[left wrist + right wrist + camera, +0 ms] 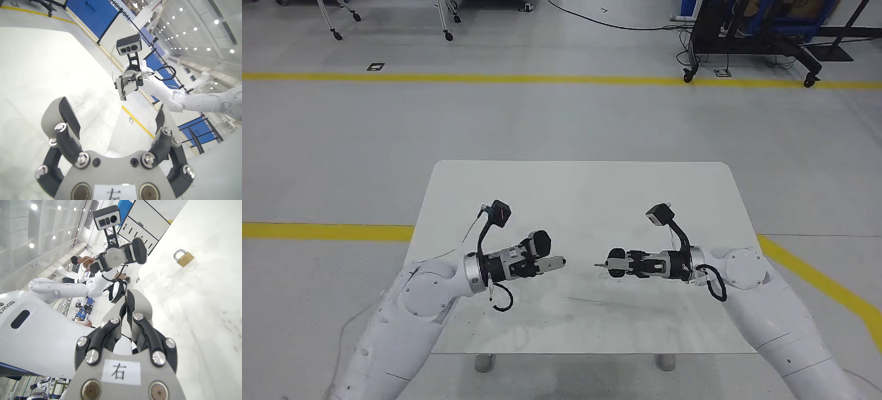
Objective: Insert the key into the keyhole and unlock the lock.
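— White rectangular table under both arms. Where is the lock?
— On it lies a brass padlock with a silver shackle, flat, beyond the tips of the right gripper and nearer the left gripper; neither touches it
— And the hands?
— The left gripper's ribbed black pads stand wide apart, holding nothing. The right gripper's fingers are pressed together; a key is nipped between them
— So what is the step?
— Taking up the padlock, I judge. The left gripper should come down over the brass body, not the shackle, clamp its flat faces squarely, since it may skid on the smooth top, and leave the keyhole end facing the right gripper
— And around?
— Dark scuffs on the tabletop near the right gripper; past the table, pale grey floor with yellow lines and a black wheeled cart
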Motion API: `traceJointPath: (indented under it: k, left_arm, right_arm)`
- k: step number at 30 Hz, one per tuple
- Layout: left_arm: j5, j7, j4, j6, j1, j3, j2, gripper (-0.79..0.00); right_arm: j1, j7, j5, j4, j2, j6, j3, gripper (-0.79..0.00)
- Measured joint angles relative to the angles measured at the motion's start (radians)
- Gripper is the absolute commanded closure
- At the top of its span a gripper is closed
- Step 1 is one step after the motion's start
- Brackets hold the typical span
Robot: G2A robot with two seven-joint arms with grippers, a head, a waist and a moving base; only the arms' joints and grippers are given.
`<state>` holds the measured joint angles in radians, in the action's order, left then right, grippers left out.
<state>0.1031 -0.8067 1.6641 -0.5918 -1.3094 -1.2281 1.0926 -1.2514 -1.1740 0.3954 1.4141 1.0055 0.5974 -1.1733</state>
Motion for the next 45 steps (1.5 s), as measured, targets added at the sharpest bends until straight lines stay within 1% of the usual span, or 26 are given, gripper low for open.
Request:
traceJointPath:
  k: [2,4,8,11,13,15,16,18,19,20,22,24,26,28,30,34,35,36,37,38,45]
  left_arm:
    - [0.062,-0.052,0.047,0.009,-0.01,-0.059,-0.015,-0.785]
    - [0.169,-0.126,0.107,0.02,-0.025,-0.116,-0.033,-0.785]
    - [0.365,-0.229,0.207,0.043,-0.081,-0.173,-0.055,-0.785]
    - [0.507,-0.22,0.259,0.097,-0.125,-0.189,-0.062,-0.785]
    - [0.619,-0.184,0.283,0.142,-0.16,-0.171,-0.062,-0.785]
    - [0.704,-0.142,0.28,0.168,-0.182,-0.132,-0.059,-0.785]
    - [0.733,-0.124,0.273,0.177,-0.186,-0.112,-0.057,-0.785]
    - [0.797,-0.086,0.249,0.2,-0.181,-0.063,-0.052,-0.751]
    - [0.824,-0.073,0.238,0.213,-0.175,-0.041,-0.049,-0.748]
    - [0.849,-0.062,0.227,0.228,-0.167,-0.02,-0.046,-0.696]
    - [0.887,-0.038,0.196,0.263,-0.144,0.023,-0.039,-0.662]
    - [0.901,-0.024,0.162,0.291,-0.114,0.057,-0.032,-0.6]
    - [0.907,-0.019,0.13,0.312,-0.086,0.081,-0.026,-0.56]
    - [0.914,-0.013,0.088,0.338,-0.053,0.105,-0.019,-0.536]
    - [0.929,-0.005,0.049,0.368,-0.025,0.126,-0.012,-0.489]
    - [0.939,-0.003,-0.01,0.409,0.018,0.16,0.0,-0.465]
    - [0.941,-0.003,-0.021,0.415,0.027,0.166,0.002,-0.431]
    - [0.94,0.001,-0.034,0.421,0.037,0.174,0.005,-0.329]
    - [0.938,0.004,-0.042,0.424,0.044,0.179,0.007,-0.206]
    - [0.937,0.006,-0.049,0.426,0.051,0.183,0.009,0.0]
    - [0.961,-0.011,-0.08,0.442,0.092,0.222,0.022,0.0]
  right_arm:
    - [0.0,0.0,0.0,0.0,0.0,0.0,0.0,0.0]
    - [0.0,0.0,0.0,0.0,0.0,0.0,0.0,0.0]
    - [0.0,0.0,0.0,0.0,0.0,0.0,0.0,0.0]
    - [0.0,0.0,0.0,0.0,0.0,0.0,0.0,0.0]
    - [0.0,0.0,0.0,0.0,0.0,0.0,0.0,0.0]
    - [0.0,0.0,0.0,0.0,0.0,0.0,0.0,0.0]
    - [0.0,0.0,0.0,0.0,0.0,0.0,0.0,0.0]
    - [0.0,0.0,0.0,0.0,0.0,0.0,0.0,0.0]
    - [0.0,0.0,0.0,0.0,0.0,0.0,0.0,0.0]
    - [0.0,0.0,0.0,0.0,0.0,0.0,0.0,0.0]
    - [0.0,0.0,0.0,0.0,0.0,0.0,0.0,0.0]
    - [0.0,0.0,0.0,0.0,0.0,0.0,0.0,0.0]
    - [0.0,0.0,0.0,0.0,0.0,0.0,0.0,0.0]
    - [0.0,0.0,0.0,0.0,0.0,0.0,0.0,0.0]
    - [0.0,0.0,0.0,0.0,0.0,0.0,0.0,0.0]
    - [0.0,0.0,0.0,0.0,0.0,0.0,0.0,0.0]
    - [0.0,0.0,0.0,0.0,0.0,0.0,0.0,0.0]
    - [0.0,0.0,0.0,0.0,0.0,0.0,0.0,0.0]
    - [0.0,0.0,0.0,0.0,0.0,0.0,0.0,0.0]
    - [0.0,0.0,0.0,0.0,0.0,0.0,0.0,0.0]
    - [0.0,0.0,0.0,0.0,0.0,0.0,0.0,0.0]
